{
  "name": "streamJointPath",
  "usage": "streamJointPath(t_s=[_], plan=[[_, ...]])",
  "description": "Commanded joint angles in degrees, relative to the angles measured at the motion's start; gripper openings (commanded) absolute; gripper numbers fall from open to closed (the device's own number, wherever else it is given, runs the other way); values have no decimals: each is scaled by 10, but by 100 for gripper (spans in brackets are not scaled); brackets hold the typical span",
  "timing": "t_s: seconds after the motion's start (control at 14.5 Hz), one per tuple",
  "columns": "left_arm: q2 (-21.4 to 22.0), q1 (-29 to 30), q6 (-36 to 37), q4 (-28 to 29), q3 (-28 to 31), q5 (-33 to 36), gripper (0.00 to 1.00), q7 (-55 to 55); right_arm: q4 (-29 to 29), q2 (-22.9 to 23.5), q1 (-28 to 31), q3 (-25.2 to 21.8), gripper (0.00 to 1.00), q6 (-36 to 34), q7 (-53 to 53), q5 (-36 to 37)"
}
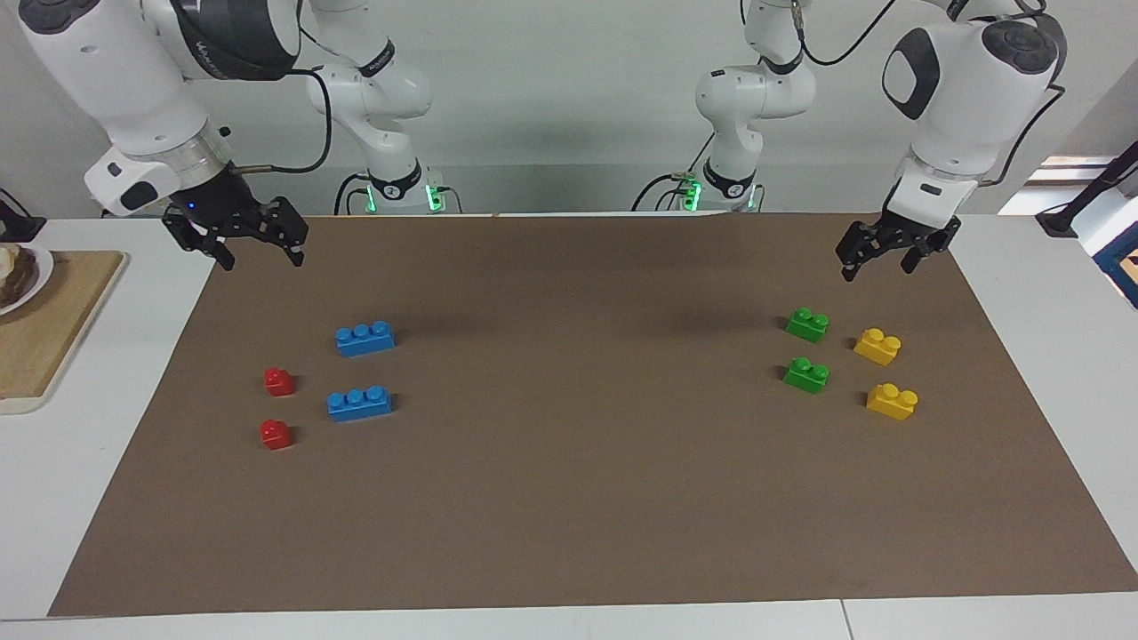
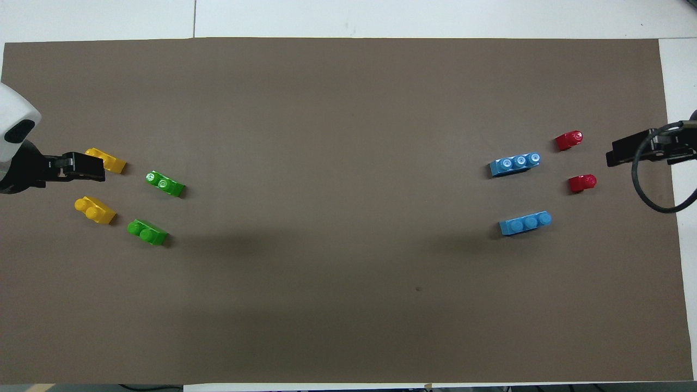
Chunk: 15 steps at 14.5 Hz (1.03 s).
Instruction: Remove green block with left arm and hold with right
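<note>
**Both grippers raised and empty, green blocks lying loose on the mat**

Brown paper (image 1: 569,498) is covering most of the white table, and from my station I am seeing eight bricks sitting on it in two groups, well apart from each other.

Toward the left arm's end, two green blocks are lying separately, studs up. One green block (image 1: 807,324) (image 2: 165,183) is nearer to the robots; the other green block (image 1: 806,374) (image 2: 147,232) is lying just farther from them. Beside these, closer to the mat's edge, two yellow bricks (image 1: 877,346) (image 1: 892,401) are resting apart from each other and from the green ones.

The left gripper (image 1: 891,256) (image 2: 81,167) is hanging in the air over the mat near its left edge, above that group — its fingers are spread apart and holding nothing. In the overhead view it is overlapping one yellow brick, but the facing view is showing it well up off the bricks.

Toward the right arm's end, two blue three-stud bricks (image 1: 365,339) (image 1: 359,403) are lying side by side with a gap between them, and two small red bricks (image 1: 279,381) (image 1: 276,434) are sitting beside them, closer to the mat's edge.

The right gripper (image 1: 258,253) (image 2: 634,153) is hovering near the mat's edge at that end — fingers spread wide, gripping nothing.

Off the mat at the right arm's end, a wooden board (image 1: 44,329) is lying on the table.
</note>
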<state>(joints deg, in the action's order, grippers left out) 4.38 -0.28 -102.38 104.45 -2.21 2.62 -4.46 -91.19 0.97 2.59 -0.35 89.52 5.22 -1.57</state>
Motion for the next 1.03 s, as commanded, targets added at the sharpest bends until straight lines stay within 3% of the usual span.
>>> streamJointPath(t_s=[0.0,0.96], plan=[[8,-2,27,-9,-2,-2,100,13,-9,-20,-1,5,100,-22,22,17],[13,3,38,-21,-1,-39,100,4,-13,-15,-2,6,100,12,-4,40]])
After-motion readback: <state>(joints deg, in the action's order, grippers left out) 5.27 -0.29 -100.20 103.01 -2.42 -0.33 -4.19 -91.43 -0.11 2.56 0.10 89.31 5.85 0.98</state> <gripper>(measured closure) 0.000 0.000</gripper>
